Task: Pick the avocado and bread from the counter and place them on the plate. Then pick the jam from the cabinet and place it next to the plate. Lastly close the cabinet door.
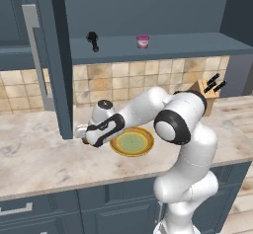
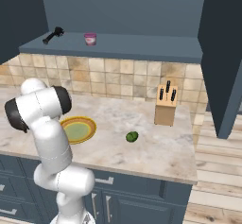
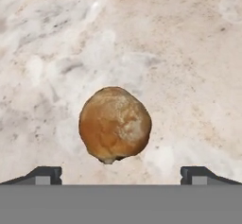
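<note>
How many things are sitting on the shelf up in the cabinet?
2. The pink jam stands near the middle of the shelf, and a black bottle-like thing lies further left. The open doors might hide more at the sides.

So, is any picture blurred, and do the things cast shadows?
Hand view: the bread is sharp, with a thin dark shadow under its lower edge. Right base view: the avocado casts no visible shadow on the counter. Left base view: even light, no glare on the plate.
</note>
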{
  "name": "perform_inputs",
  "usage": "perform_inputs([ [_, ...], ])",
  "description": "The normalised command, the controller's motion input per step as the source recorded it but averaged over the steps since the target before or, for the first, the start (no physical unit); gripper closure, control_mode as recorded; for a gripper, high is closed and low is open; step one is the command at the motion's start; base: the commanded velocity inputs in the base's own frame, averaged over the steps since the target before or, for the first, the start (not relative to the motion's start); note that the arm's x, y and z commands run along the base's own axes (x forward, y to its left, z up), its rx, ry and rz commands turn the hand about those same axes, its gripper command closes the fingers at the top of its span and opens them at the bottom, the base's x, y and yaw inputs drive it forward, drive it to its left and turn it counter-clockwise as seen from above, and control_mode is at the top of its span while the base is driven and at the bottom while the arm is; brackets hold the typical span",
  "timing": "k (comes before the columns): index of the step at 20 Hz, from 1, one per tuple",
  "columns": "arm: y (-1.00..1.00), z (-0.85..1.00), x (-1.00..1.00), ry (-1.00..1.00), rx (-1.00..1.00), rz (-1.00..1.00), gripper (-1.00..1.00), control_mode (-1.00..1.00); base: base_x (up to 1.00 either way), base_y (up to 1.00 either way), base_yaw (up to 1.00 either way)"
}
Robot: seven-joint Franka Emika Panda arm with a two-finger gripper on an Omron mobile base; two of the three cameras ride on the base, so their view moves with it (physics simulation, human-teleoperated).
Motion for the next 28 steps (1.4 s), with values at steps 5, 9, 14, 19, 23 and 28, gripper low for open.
perform_inputs([
  [5, 0.12, -0.27, 0.27, 0.00, 0.00, 0.00, -1.00, -1.00, 0.00, 0.00, 0.00],
  [9, 0.16, -0.29, 0.30, 0.00, 0.00, 0.00, -1.00, -1.00, 0.00, 0.00, 0.00],
  [14, 0.17, -0.32, 0.31, 0.00, 0.00, 0.00, 1.00, -1.00, 0.00, 0.00, 0.00],
  [19, 0.06, -0.30, 0.08, 0.00, -0.01, 0.00, 1.00, -1.00, 0.00, 0.00, 0.00],
  [23, 0.00, -0.03, -0.03, -0.03, -0.04, 0.00, 1.00, -1.00, 0.00, 0.00, 0.00],
  [28, -0.28, 0.25, -0.40, -0.13, -0.05, 0.03, 1.00, -1.00, 0.00, 0.00, 0.00],
])
